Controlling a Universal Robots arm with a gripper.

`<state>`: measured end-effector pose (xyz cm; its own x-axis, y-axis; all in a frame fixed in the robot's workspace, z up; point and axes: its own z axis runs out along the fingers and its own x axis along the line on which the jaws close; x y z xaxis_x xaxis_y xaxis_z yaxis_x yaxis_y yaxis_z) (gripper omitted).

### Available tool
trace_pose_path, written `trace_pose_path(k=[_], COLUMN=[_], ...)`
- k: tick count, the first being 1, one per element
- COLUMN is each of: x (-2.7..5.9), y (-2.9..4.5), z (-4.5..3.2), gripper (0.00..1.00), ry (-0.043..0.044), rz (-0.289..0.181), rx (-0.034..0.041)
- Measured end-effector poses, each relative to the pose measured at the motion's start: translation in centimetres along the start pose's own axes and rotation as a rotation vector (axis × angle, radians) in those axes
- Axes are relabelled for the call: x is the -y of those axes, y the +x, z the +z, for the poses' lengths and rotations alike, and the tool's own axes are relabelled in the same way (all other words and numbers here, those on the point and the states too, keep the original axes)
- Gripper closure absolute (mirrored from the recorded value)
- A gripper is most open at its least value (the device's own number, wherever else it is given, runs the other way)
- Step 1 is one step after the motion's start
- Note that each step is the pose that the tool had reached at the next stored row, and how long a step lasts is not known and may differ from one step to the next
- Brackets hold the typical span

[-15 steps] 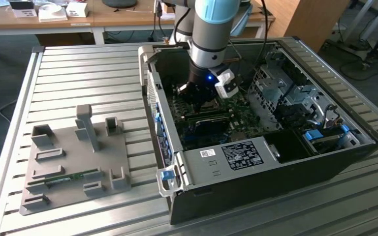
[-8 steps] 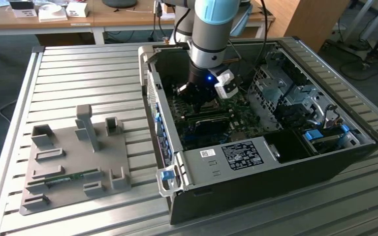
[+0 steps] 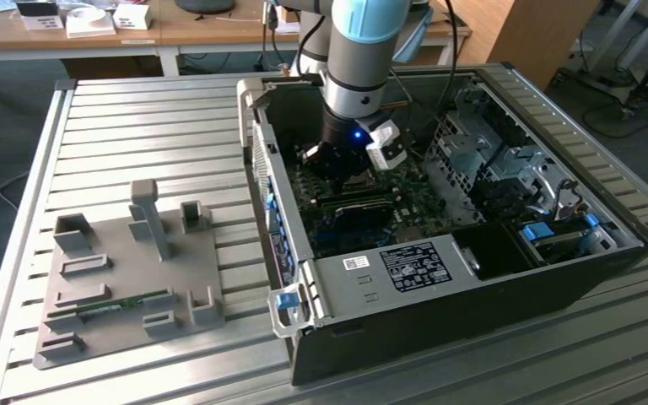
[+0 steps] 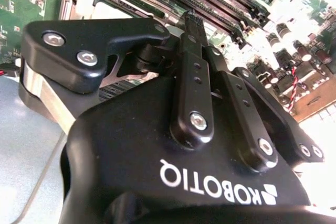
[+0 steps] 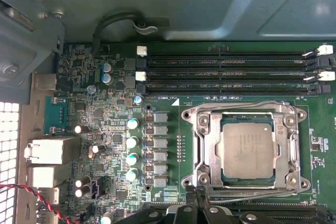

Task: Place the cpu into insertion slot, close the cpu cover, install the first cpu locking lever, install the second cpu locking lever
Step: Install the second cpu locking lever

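Silvery cpu (image 5: 248,150) lies flat beneath closed windowed cpu cover (image 5: 208,151).

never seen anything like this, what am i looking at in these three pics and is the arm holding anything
The exterior view shows a robot arm reaching down into an open computer case that lies on a slatted metal table. Beside the case, on the exterior view's left, sits a grey holder tray with a green strip in one slot.

The other two pictures come from cameras riding on the arm's wrist. The first wrist view looks at the green motherboard. There the cpu sits in its socket, with the cpu cover, a silver frame, closed around it. The memory slots run alongside.

The second wrist view looks along the black gripper just above the board. Its fingers meet at the tip, and I see nothing held between them.
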<state>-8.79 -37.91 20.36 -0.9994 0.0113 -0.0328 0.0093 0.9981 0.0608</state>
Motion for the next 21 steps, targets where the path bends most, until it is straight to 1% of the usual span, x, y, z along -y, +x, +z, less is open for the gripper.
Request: trace_pose_path(k=[21], x=[-0.39], y=[0.06], z=[0.49], gripper=[0.89], ry=[0.0001], rz=[0.003], rx=[0.0002])
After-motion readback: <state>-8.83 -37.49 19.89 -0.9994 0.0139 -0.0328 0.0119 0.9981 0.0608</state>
